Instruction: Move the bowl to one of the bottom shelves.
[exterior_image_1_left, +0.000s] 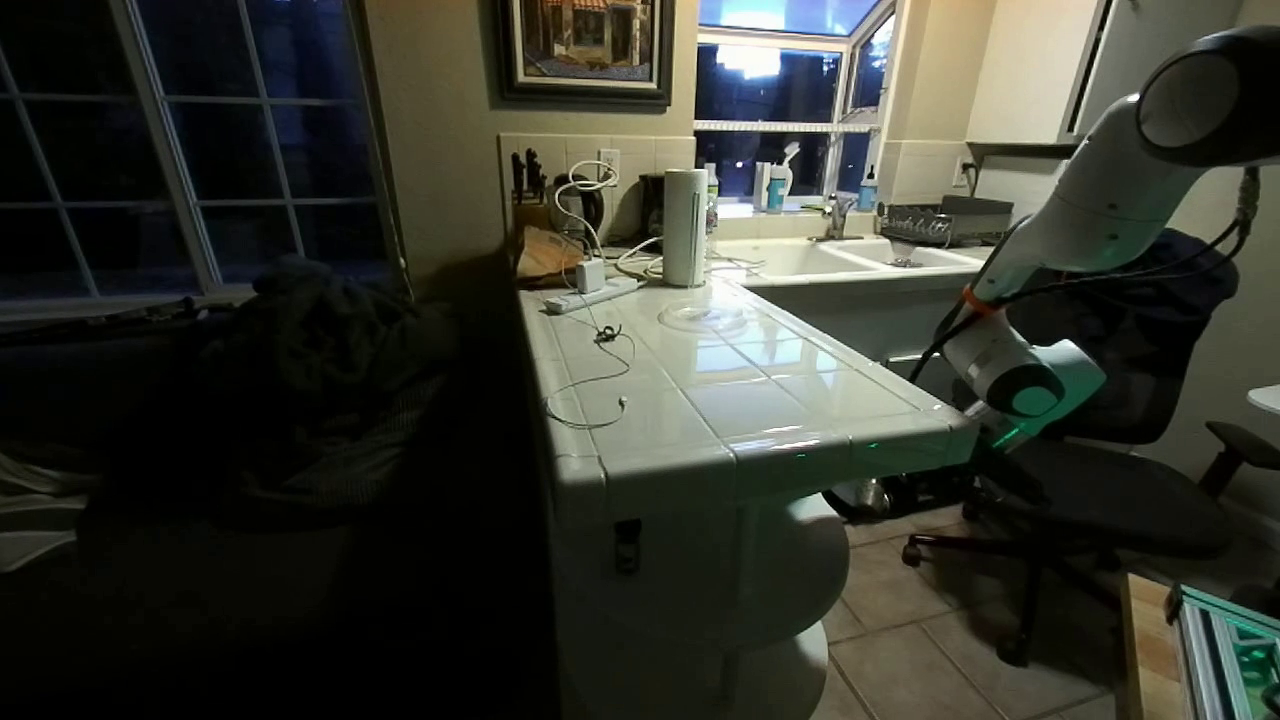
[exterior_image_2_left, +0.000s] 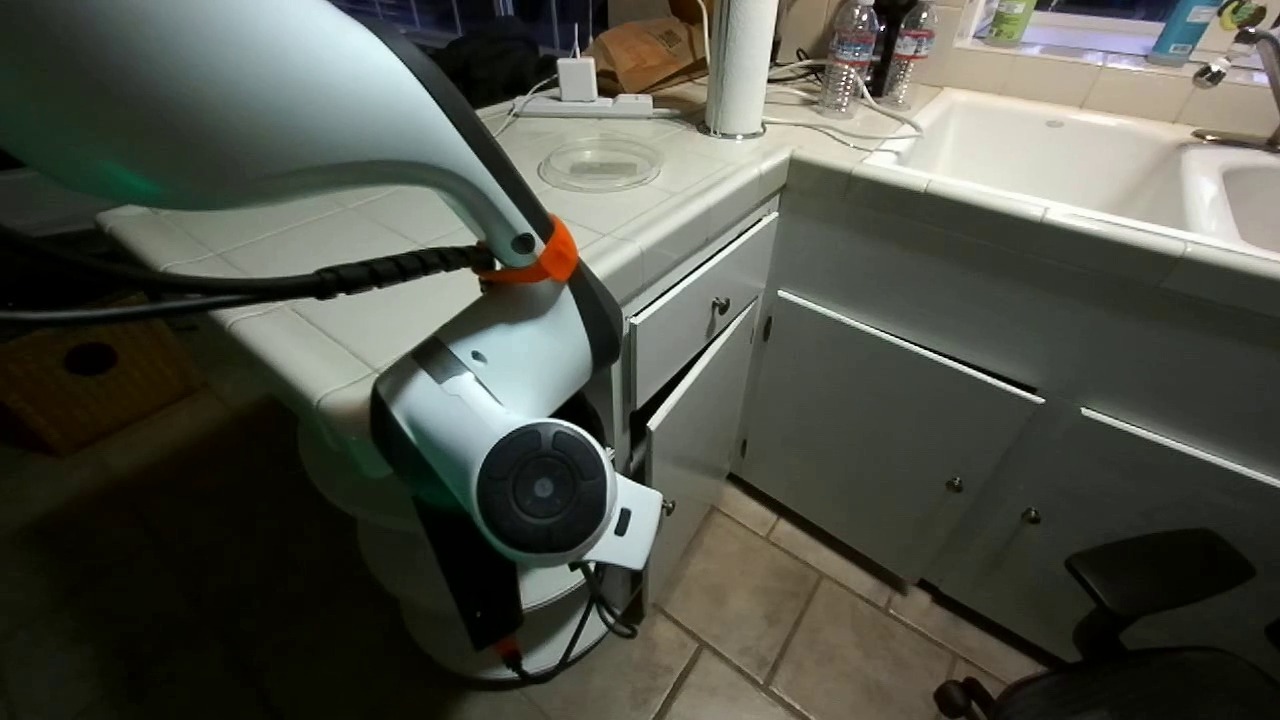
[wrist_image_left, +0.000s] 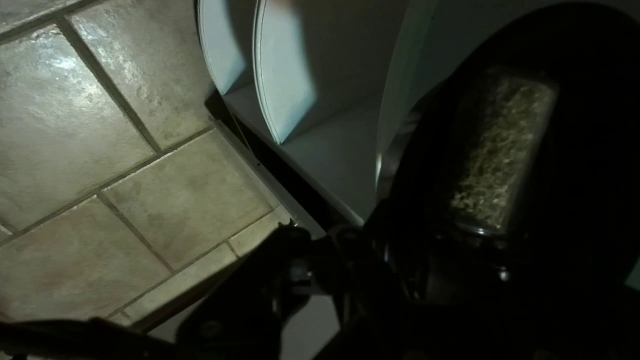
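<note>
The white rounded bottom shelves show at the island's end in both exterior views (exterior_image_1_left: 790, 585) (exterior_image_2_left: 560, 630). In the wrist view their curved edges (wrist_image_left: 290, 85) stand at top centre. A large dark round shape, the bowl (wrist_image_left: 575, 170), fills the right of the wrist view close to the camera; a speckled pale patch shows inside it, content or reflection unclear. My gripper (wrist_image_left: 320, 237) has its fingertips close together at the bowl's near edge and seems shut on it; the contact is very dark. In an exterior view the gripper is partly hidden behind the island corner; the arm covers it elsewhere.
The island's tiled top (exterior_image_1_left: 720, 400) overhangs the shelves beside the arm. A cabinet door (exterior_image_2_left: 700, 450) stands ajar next to the wrist. An office chair (exterior_image_1_left: 1100, 500) is behind the arm. A paper-towel roll (exterior_image_1_left: 685, 228), clear lid (exterior_image_2_left: 600, 163) and cables lie on top.
</note>
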